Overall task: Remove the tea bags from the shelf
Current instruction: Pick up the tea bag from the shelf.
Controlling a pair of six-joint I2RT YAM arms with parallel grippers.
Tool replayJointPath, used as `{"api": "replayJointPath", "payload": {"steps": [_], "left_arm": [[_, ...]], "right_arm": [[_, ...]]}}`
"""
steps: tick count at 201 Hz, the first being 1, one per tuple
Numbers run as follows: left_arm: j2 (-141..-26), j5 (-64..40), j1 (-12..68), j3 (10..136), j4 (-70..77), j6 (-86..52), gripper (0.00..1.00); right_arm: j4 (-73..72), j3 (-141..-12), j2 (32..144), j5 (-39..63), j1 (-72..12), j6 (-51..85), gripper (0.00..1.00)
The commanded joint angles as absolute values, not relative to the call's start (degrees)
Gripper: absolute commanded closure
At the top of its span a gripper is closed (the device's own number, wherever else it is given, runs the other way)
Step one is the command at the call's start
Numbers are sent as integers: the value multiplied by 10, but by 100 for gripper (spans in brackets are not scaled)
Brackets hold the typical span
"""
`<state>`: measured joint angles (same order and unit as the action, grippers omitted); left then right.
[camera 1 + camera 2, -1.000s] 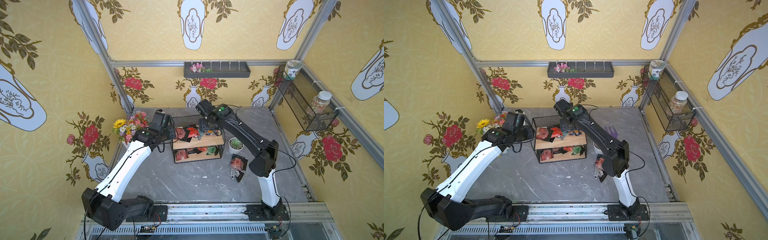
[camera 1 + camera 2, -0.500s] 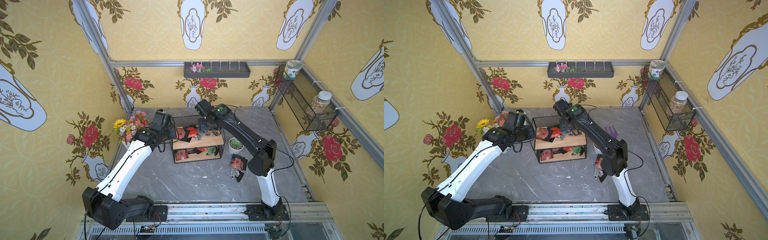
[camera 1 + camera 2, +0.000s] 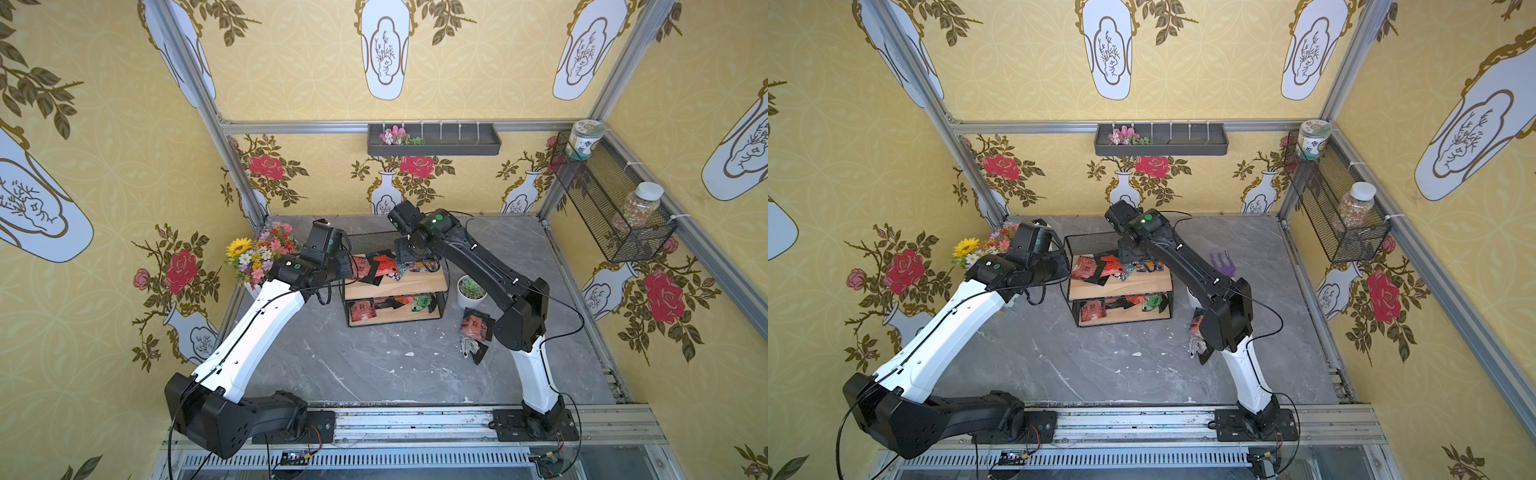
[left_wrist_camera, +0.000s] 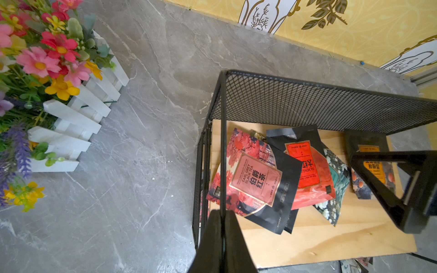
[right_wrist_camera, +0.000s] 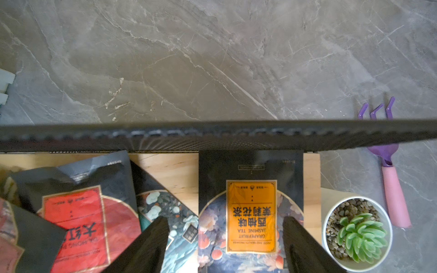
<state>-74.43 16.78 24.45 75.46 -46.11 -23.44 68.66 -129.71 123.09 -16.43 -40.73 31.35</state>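
Left pincer [image 4: 221, 215] just snapped fully closed on side wire of shelf [image 4: 307, 101], likely bracing it. Right pincer [image 5: 224, 221] wide open, empty, straddling grapefruit jasmine tea bag [image 5: 250, 212] lying flat beneath, top tier. Pick imminent.

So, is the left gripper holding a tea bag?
No, the left gripper is shut on a thin upright bar of the shelf, while the tea bags lie loose on its board.
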Motion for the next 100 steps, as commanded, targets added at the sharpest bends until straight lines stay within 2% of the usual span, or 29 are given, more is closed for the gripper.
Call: {"api": "replayJointPath", "payload": {"steps": [1, 41, 100], "left_arm": [[-742, 169, 248, 750, -468, -259, 100], [-740, 171, 252, 749, -468, -258, 100], [-738, 174, 252, 750, -468, -256, 100]], "right_arm": [[687, -1283, 1229, -170, -408, 320, 21], [697, -1279, 1243, -176, -408, 319, 24], [684, -1239, 1227, -174, -407, 327, 43]]}}
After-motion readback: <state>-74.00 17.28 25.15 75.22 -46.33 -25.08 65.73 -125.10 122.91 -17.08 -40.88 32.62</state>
